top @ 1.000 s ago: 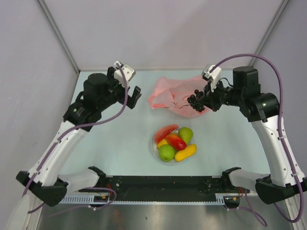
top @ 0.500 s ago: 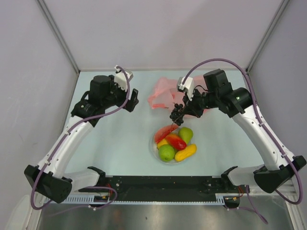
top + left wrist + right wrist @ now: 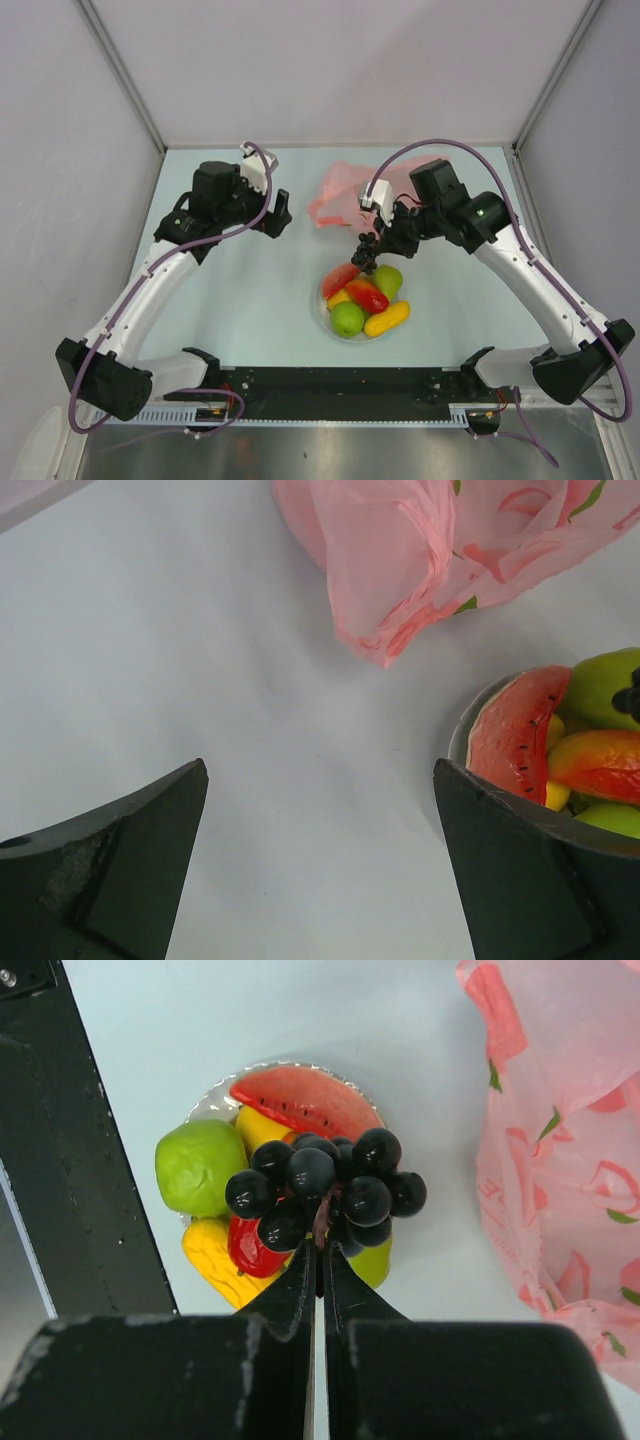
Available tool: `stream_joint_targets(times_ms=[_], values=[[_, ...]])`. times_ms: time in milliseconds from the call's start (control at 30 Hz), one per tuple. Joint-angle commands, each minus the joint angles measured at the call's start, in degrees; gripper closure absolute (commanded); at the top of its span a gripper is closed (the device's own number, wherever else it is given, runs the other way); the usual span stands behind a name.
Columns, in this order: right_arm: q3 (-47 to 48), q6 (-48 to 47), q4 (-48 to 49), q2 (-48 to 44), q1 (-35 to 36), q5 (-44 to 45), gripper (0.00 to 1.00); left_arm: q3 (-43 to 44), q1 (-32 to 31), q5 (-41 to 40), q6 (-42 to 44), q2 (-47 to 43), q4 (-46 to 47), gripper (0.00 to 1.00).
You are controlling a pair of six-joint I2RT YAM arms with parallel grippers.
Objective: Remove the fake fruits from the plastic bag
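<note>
My right gripper (image 3: 372,250) is shut on the stem of the dark purple grape bunch (image 3: 325,1192) and holds it just above the white plate (image 3: 322,312). The plate holds a watermelon slice (image 3: 344,276), a green apple (image 3: 347,318), a second green fruit (image 3: 388,281), a red piece (image 3: 367,297) and an orange-yellow oblong fruit (image 3: 387,319). The pink plastic bag (image 3: 345,195) lies crumpled behind the plate; it also shows in the left wrist view (image 3: 440,550) and the right wrist view (image 3: 565,1130). My left gripper (image 3: 283,212) is open and empty, left of the bag.
A black rail (image 3: 340,392) with the arm bases runs along the near table edge. Grey walls close in the back and both sides.
My right gripper has carried the grape bunch from over the bag leftward and nearer, to above the plate. The left arm has come down and turned somewhat.
</note>
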Motion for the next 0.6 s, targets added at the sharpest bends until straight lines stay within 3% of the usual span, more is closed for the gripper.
stream_joint_targets(times_ms=[0, 233, 567], values=[[-1.5, -0.7, 2.2, -3.2, 0.1, -0.2, 1.0, -1.0, 0.8, 1.1, -1.1, -0.9, 1.6, 0.0], [-3.8, -1.5, 2.2, -3.8, 0.9, -0.8, 1.0, -0.7, 0.8, 1.5, -0.8, 0.3, 1.3, 0.0], [-5.3, -4.1, 3.7, -0.6, 6.2, 5.4, 1.0, -1.3, 1.5, 2.3, -0.2, 0.0, 1.7, 0.0]])
